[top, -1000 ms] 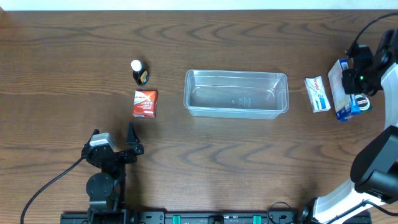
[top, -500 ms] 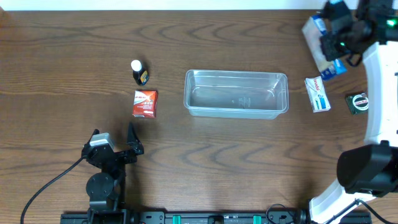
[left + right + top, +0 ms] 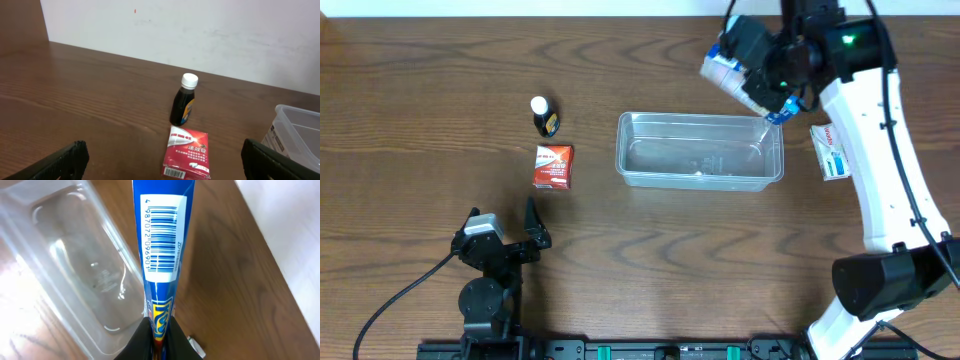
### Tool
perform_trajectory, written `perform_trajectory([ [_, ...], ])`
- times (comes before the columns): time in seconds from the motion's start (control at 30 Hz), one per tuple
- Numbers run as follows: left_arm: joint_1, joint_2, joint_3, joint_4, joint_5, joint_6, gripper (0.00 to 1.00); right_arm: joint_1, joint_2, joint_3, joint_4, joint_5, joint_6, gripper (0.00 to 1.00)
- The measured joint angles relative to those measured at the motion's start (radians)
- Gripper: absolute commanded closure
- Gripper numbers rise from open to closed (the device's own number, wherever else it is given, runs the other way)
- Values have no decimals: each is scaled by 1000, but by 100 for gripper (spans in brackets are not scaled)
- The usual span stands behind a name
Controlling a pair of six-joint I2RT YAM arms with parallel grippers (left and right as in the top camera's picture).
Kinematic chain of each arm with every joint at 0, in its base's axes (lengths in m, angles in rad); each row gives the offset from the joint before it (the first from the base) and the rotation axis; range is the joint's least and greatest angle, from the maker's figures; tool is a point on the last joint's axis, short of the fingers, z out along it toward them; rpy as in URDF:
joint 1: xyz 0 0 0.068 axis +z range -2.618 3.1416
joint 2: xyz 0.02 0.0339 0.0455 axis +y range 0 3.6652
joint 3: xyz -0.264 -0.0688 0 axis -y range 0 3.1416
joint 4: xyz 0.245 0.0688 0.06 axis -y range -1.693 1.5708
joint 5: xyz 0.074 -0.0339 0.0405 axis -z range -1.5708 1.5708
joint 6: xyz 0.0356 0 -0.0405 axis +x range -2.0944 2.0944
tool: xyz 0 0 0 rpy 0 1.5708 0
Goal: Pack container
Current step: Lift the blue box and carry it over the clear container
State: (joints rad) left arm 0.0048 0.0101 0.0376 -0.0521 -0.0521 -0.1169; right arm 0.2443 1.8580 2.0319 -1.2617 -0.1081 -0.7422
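Observation:
The clear plastic container (image 3: 700,150) sits empty at the table's centre; it also shows in the right wrist view (image 3: 65,255) and at the right edge of the left wrist view (image 3: 300,132). My right gripper (image 3: 778,88) is shut on a blue and white box (image 3: 732,70), held in the air over the container's far right corner; its barcode edge faces the right wrist camera (image 3: 162,245). My left gripper (image 3: 500,235) is open and empty near the front left, its fingertips (image 3: 65,157) low in the left wrist view.
A small red box (image 3: 553,165) and a dark bottle with a white cap (image 3: 543,116) lie left of the container; both show in the left wrist view, the box (image 3: 187,152) and the bottle (image 3: 184,100). A white and green box (image 3: 830,152) lies right of the container.
My right gripper has lifted the blue and white box from the far right of the table and carried it left to the container's far right corner. The left arm has not moved.

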Motion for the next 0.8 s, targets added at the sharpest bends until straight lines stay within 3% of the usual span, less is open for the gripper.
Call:
perform_trajectory([
  [0.53, 0, 0, 0, 0, 0, 0, 2, 31, 0, -110, -34, -96, -372, 92],
  [0.8, 0, 0, 0, 0, 0, 0, 2, 31, 0, -196, 45, -104, -431, 92],
])
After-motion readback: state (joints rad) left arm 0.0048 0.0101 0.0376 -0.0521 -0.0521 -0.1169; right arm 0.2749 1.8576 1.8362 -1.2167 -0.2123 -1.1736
